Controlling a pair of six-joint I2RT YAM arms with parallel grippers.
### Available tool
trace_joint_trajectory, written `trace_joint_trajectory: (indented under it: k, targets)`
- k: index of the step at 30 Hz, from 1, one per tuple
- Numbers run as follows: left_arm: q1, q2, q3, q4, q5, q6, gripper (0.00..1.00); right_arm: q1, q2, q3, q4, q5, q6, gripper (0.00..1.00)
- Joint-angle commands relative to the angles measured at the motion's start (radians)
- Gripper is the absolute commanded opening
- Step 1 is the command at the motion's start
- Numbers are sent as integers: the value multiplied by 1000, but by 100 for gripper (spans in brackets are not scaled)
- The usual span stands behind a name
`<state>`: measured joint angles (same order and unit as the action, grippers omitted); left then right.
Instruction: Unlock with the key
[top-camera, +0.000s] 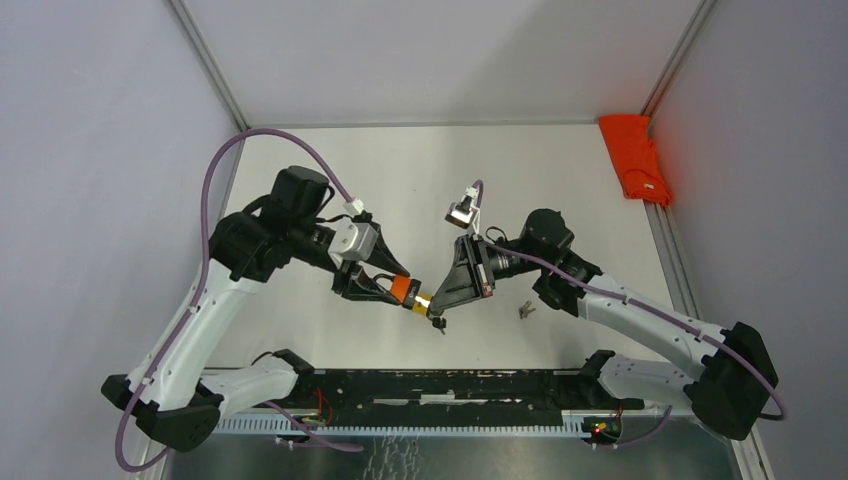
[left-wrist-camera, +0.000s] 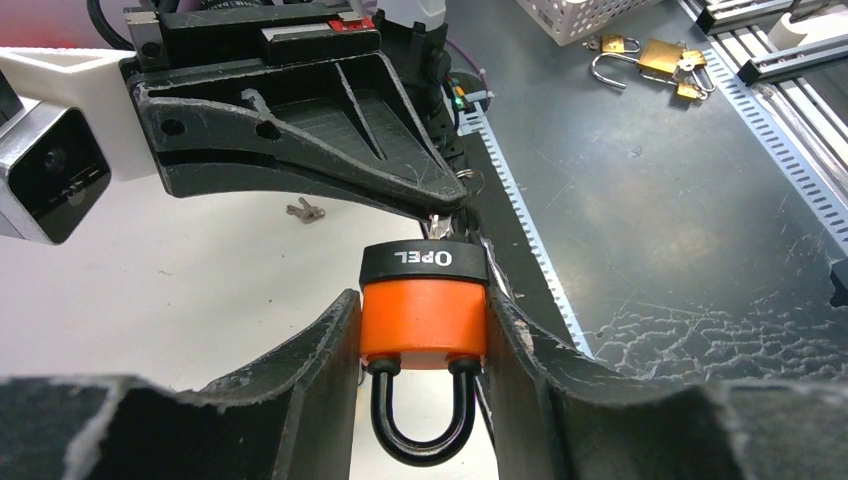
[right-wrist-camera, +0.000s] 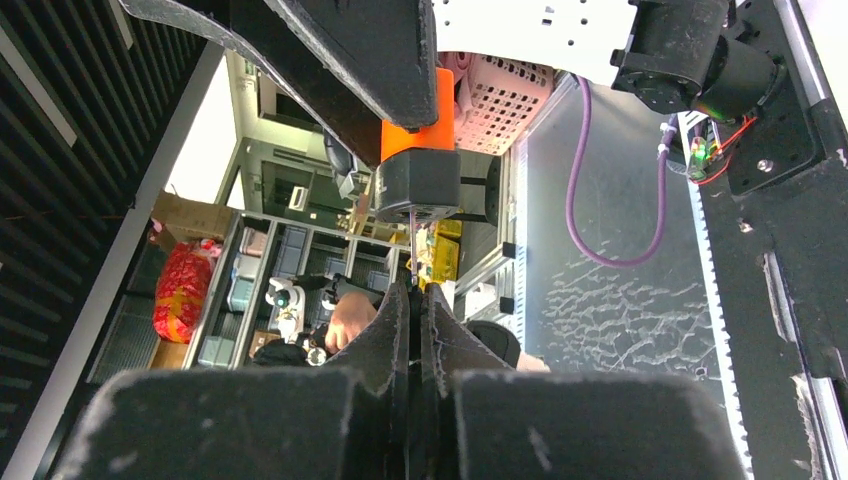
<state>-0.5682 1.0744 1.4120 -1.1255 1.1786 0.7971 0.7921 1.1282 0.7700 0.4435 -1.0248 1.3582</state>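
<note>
An orange padlock (left-wrist-camera: 424, 320) with a black cap and a black shackle (left-wrist-camera: 420, 425) is held above the table, with my left gripper (left-wrist-camera: 424, 310) shut on its orange body. In the top view the padlock (top-camera: 405, 289) hangs mid-table between both arms. My right gripper (right-wrist-camera: 414, 298) is shut on a thin metal key (right-wrist-camera: 412, 240). The key's blade runs straight to the padlock's black cap (right-wrist-camera: 415, 190) and meets its keyhole face. From above, the right gripper (top-camera: 437, 317) points at the brass end of the lock. How deep the key sits is hidden.
A spare key (top-camera: 525, 310) lies on the white table right of the grippers, also the spare key (left-wrist-camera: 305, 210). A red cloth (top-camera: 635, 155) lies at the far right corner. A black rail (top-camera: 450, 385) runs along the near edge. Brass padlocks (left-wrist-camera: 655, 60) lie on the dark bench beyond.
</note>
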Motion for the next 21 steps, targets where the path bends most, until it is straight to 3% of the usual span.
trace_joint_trajectory:
  k: [1,21]
  targets:
    - [-35,5,4,9,81,-45,2,-7,-7,51,5,91,-34,0]
    - [-54,19,14,10,189,-15,2,-33,14,-9,210,115,4,0]
